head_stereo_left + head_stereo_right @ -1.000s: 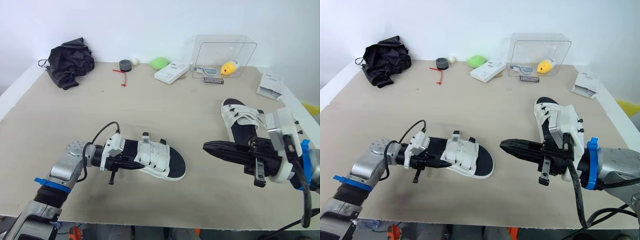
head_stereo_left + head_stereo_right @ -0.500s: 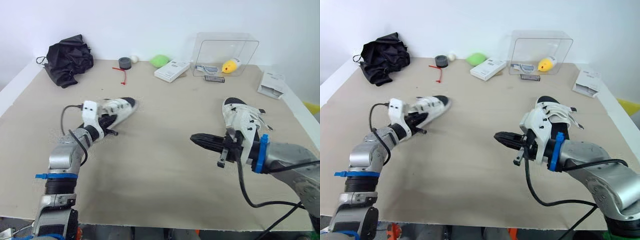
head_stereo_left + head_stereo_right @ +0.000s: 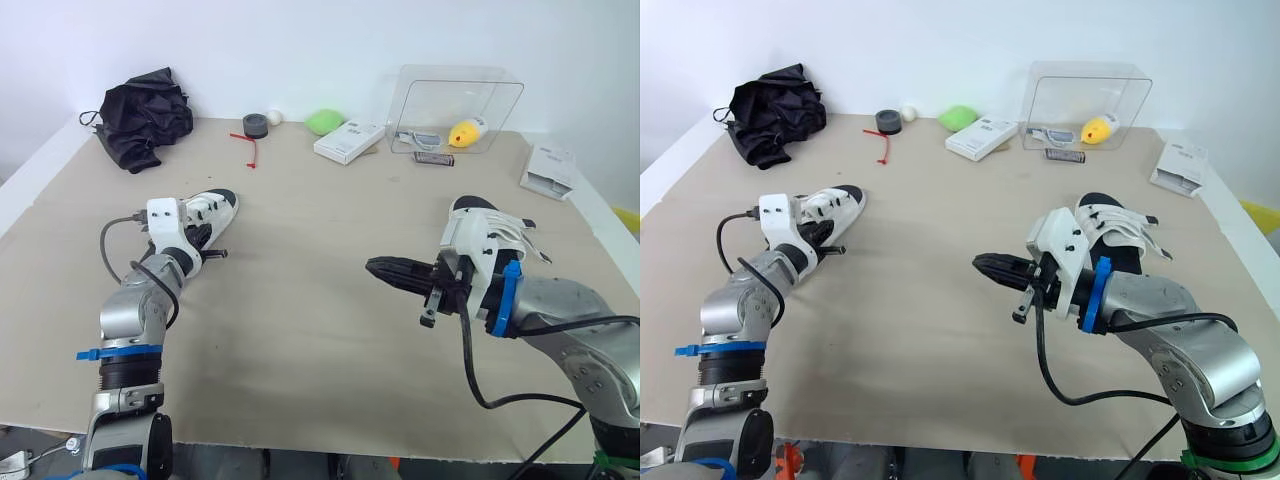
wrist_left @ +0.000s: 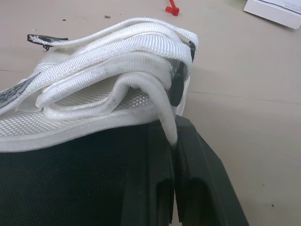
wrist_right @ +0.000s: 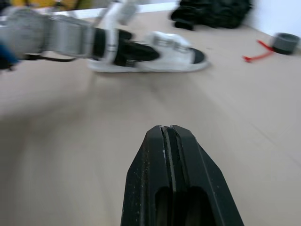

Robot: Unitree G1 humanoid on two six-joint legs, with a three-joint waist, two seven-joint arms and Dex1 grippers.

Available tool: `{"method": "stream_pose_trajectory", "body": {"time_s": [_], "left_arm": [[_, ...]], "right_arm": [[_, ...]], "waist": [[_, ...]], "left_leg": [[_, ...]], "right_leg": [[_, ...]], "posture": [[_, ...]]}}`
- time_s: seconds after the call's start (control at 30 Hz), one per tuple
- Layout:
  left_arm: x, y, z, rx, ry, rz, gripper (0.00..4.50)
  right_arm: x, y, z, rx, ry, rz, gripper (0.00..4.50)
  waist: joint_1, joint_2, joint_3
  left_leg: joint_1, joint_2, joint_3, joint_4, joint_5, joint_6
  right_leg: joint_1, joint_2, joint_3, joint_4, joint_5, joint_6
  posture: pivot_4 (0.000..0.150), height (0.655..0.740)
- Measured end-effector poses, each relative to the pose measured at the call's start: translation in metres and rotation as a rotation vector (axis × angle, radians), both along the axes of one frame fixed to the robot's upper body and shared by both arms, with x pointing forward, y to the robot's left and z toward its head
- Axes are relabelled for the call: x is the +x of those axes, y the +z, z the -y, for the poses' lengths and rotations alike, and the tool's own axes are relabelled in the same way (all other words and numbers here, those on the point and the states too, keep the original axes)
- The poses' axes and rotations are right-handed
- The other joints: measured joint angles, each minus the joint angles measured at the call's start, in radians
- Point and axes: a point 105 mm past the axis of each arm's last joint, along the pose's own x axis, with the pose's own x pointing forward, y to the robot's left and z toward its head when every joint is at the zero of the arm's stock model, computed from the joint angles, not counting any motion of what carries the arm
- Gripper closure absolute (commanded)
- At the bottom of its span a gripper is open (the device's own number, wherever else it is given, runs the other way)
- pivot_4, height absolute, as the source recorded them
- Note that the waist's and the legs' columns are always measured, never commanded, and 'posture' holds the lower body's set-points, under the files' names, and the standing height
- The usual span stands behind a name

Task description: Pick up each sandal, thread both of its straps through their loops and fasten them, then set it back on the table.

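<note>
One white sandal with a black sole (image 3: 212,207) lies at the left of the table, its toe pointing away from me. My left gripper (image 3: 196,238) is shut on it; the left wrist view shows the fingers (image 4: 160,165) pinching a white strap (image 4: 165,120) beneath the layered straps. I cannot tell whether the sole rests on the table. The second sandal (image 3: 488,233) lies on the table at the right, partly behind my right arm. To its left, my right gripper (image 3: 385,270) hovers over bare table, shut and holding nothing; its closed fingertips (image 5: 181,155) point toward the first sandal (image 5: 160,47).
Along the back edge are a black cloth (image 3: 145,110), a tape roll (image 3: 256,123), a red tie (image 3: 248,148), a green lump (image 3: 323,122), a white box (image 3: 349,142) and a clear box (image 3: 460,105) with small items. A small white box (image 3: 553,170) lies at the right edge.
My left arm has swung the sandal from the front middle of the table to the left and farther back. My right gripper has drawn back and left, still shut.
</note>
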Motion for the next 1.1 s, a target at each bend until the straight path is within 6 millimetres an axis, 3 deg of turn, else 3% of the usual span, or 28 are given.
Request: {"method": "stream_pose_trajectory", "body": {"time_s": [0.03,0.2,0.47,0.83,0.97,1.1], "left_arm": [[0.002,0.000,0.001,-0.004,0.001,0.005,2.97],[0.004,0.002,0.002,-0.004,-0.002,0.015,0.47],[-0.012,0.009,-0.025,0.030,-0.024,0.009,0.47],[-0.083,0.021,0.019,-0.071,-0.513,0.011,0.47],[-0.104,0.004,0.017,-0.062,-0.534,-0.023,0.47],[-0.102,0.006,0.008,-0.072,-0.486,0.004,0.47]], "right_arm": [[-0.001,-0.003,-0.001,-0.006,0.009,-0.009,4.50],[-0.003,-0.009,-0.004,-0.023,0.030,-0.030,4.50],[0.004,-0.017,0.004,-0.056,0.050,-0.069,4.50],[0.014,-0.017,0.017,-0.031,0.067,-0.125,4.50],[0.011,-0.024,0.025,-0.038,0.050,-0.161,4.50],[0.009,-0.030,0.028,-0.035,0.043,-0.185,4.50]], "waist": [[0.000,0.000,0.000],[-0.004,0.000,0.000],[-0.003,-0.001,0.001],[-0.003,-0.001,0.001],[-0.003,-0.001,0.001],[-0.003,-0.001,0.001]], "left_leg": [[0.000,0.000,0.000,0.001,0.000,0.000],[0.000,0.000,0.003,0.003,0.001,0.001],[0.000,0.003,0.004,0.003,0.001,0.001],[0.000,0.002,0.004,0.004,0.001,0.001],[0.000,0.003,0.004,0.003,0.001,0.001],[0.001,0.003,0.004,0.004,0.003,0.003]], "right_leg": [[0.000,0.001,-0.001,0.000,0.001,0.000],[0.000,0.001,0.002,0.000,0.005,0.003],[-0.001,0.003,0.002,0.000,0.006,0.002],[-0.001,0.001,0.002,0.000,0.006,0.002],[-0.001,0.001,0.004,0.000,0.005,0.002],[0.000,0.002,0.004,0.000,0.006,0.002]], "posture": [[0.150,0.7400],[0.150,0.7400],[0.150,0.7400],[0.150,0.7400],[0.150,0.7400],[0.150,0.7400]]}}
